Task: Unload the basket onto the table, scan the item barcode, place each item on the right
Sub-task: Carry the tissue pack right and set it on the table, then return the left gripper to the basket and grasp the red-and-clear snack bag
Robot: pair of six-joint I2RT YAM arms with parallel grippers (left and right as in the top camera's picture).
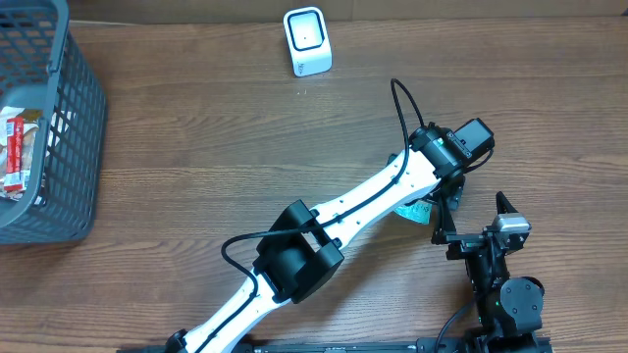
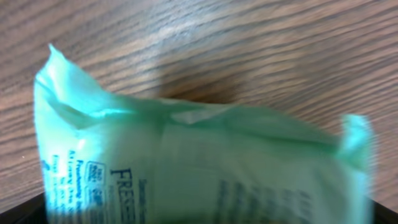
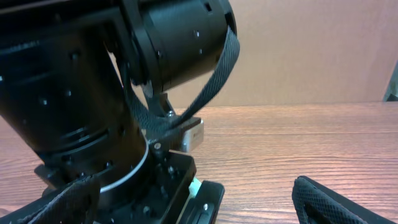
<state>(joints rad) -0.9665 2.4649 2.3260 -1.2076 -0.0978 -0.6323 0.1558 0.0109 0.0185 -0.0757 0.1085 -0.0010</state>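
The item is a pale green plastic packet [image 1: 417,209] with blue print, lying on the wooden table under the tip of my left arm. In the left wrist view the packet [image 2: 186,162] fills the lower frame, blurred and very close, and my own fingertips show at the bottom corners. My left gripper [image 1: 437,196] sits over the packet, its jaws hidden by the wrist. My right gripper [image 1: 473,224] stands just right of it, open, with its mesh-covered fingertips [image 3: 329,202] wide apart beside the left arm's black wrist [image 3: 93,93]. A sliver of the packet [image 3: 194,185] shows there. The white scanner [image 1: 307,41] stands at the table's far edge.
A grey plastic basket [image 1: 83,127] holding a red and white packet [image 1: 20,147] stands at the left edge. The left arm's white link [image 1: 363,201] and black elbow [image 1: 299,250] stretch diagonally across the table's front half.
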